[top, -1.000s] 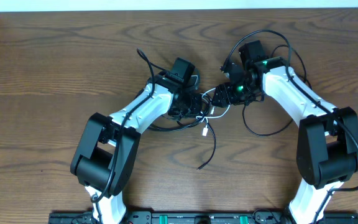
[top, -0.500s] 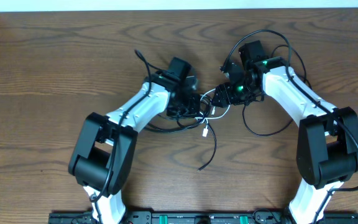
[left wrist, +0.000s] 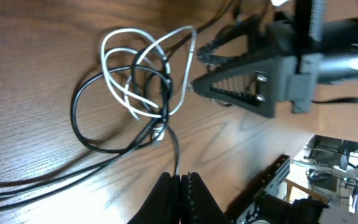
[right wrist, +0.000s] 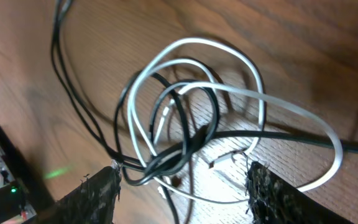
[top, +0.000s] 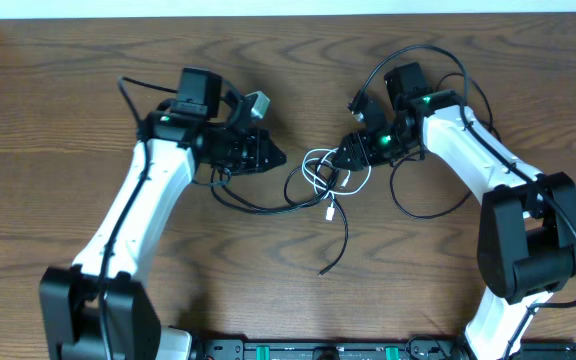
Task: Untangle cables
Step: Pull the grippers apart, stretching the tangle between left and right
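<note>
Separating step, by the look of it. Black left gripper (left wrist: pixel 179 182), jaws shut, holding nothing. Beyond lies the knot of white and black cables (top: pixel 320 172), mid brown wooden table (top: pixel 68 100). The right gripper (right wrist: pixel 185 196) straddles it, jaws wide, gripping nothing. Next move: clamp the white loop (right wrist: pixel 204 42), draw apart gently.

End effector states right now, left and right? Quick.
Left end effector: closed, holding nothing.
Right end effector: open, fingers either side of the cable tangle, gripping nothing.
</note>
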